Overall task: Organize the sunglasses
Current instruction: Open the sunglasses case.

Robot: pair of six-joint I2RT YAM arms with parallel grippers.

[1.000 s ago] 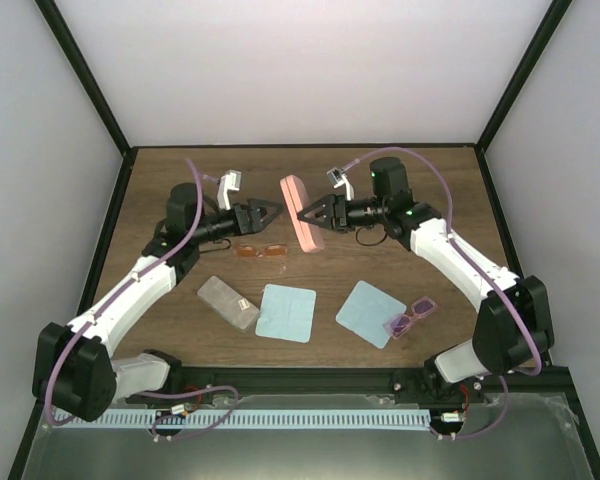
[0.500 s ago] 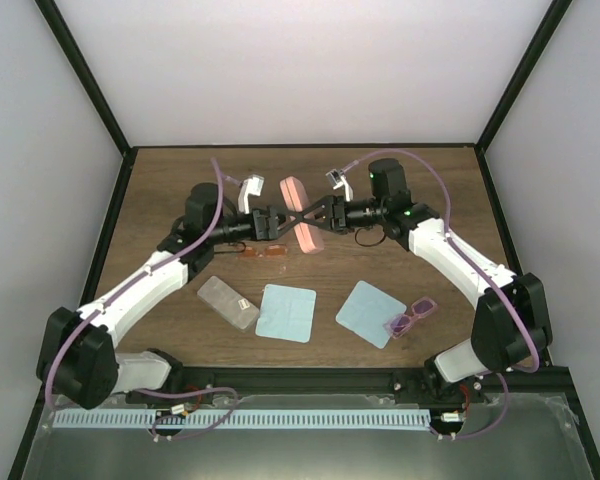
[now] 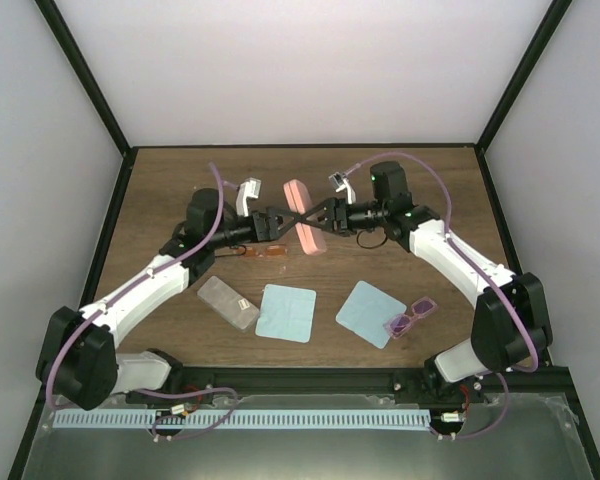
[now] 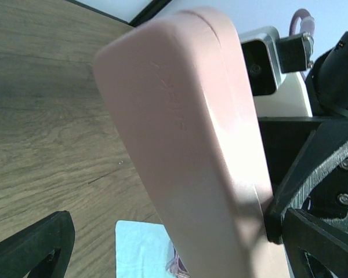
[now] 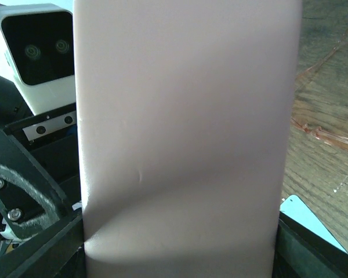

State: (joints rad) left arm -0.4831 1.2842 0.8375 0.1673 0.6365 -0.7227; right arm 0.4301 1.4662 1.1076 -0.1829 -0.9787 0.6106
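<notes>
Both hands at pink case (image 3: 309,240): right hand (image 3: 310,214) clamps it, left hand (image 3: 283,217) gapes; orange sunglasses (image 3: 263,251) just beside left hand.

The brown wooden surface (image 4: 40,87) has a fine grain and a dull, slightly worn finish. The pink oblong case (image 4: 185,145) is smooth and satin-matt with faint scuffs. The left hand (image 3: 283,221) and right hand (image 3: 308,217) are matt black plastic with small bright metal screws. The left light blue square cloth (image 3: 286,313) and right light blue square cloth (image 3: 371,313) look soft and matt. The grey oblong case (image 3: 228,302) looks frosted and semi-translucent.
</notes>
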